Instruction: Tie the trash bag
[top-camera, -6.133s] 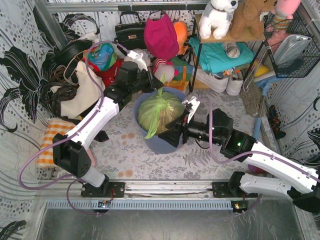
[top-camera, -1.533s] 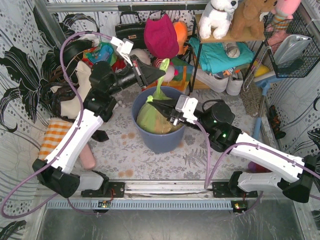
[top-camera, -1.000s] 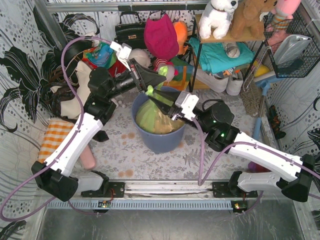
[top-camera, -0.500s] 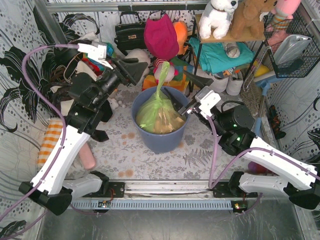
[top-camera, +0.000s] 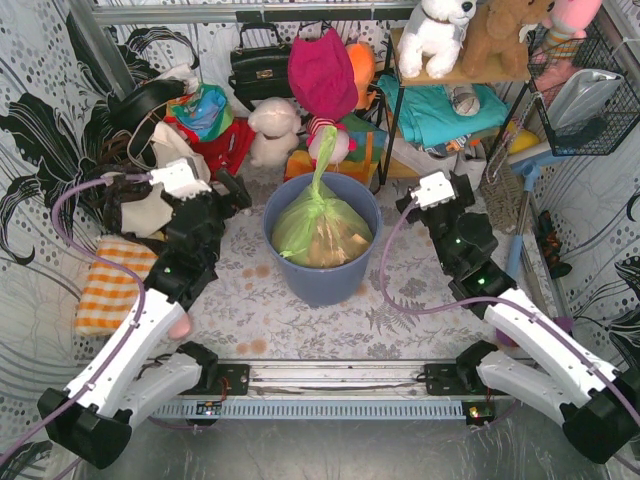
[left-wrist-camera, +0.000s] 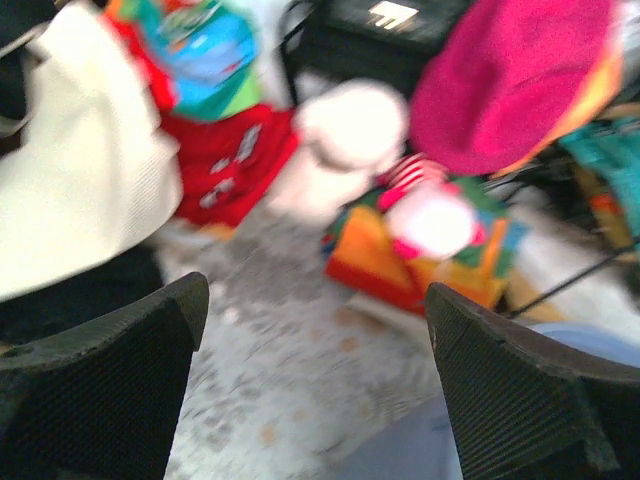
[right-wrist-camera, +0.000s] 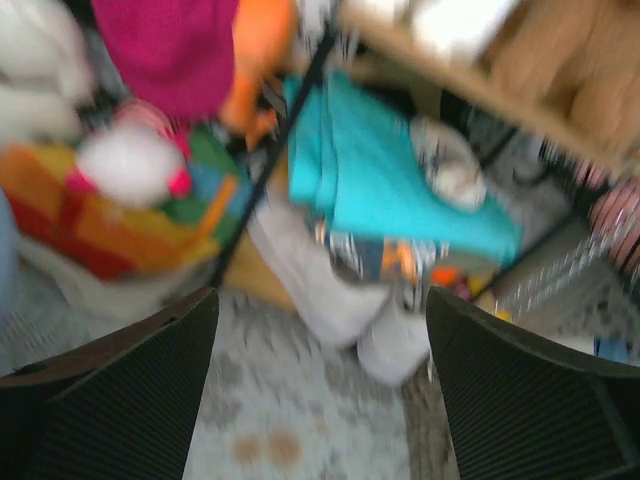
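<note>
The trash bag (top-camera: 318, 228), thin light-green plastic with brown paper showing through, sits inside the blue-grey bin (top-camera: 322, 283). Its twisted neck (top-camera: 322, 152) stands upright above the rim with nothing holding it. My left gripper (top-camera: 237, 191) hangs left of the bin, open and empty. My right gripper (top-camera: 461, 184) hangs to the bin's right, also open and empty. In the left wrist view the gripper (left-wrist-camera: 315, 345) has wide-apart fingers (left-wrist-camera: 100, 385) framing bare floor and a sliver of the bin (left-wrist-camera: 410, 450). The right wrist view shows the gripper (right-wrist-camera: 320, 345) framing floor and clutter; the bag is out of both wrist views.
Behind the bin lie soft toys (top-camera: 272, 130), a pink cap (top-camera: 322, 72), a black handbag (top-camera: 260, 65) and a shelf rack (top-camera: 440, 110) with teal cloth. An orange checked cloth (top-camera: 108, 285) lies at the left. A wire basket (top-camera: 590, 90) hangs at the right.
The left gripper let go of the bag's neck; both grippers opened wide and drew back, the left one to the left, the right one to the right. The neck stays upright.
</note>
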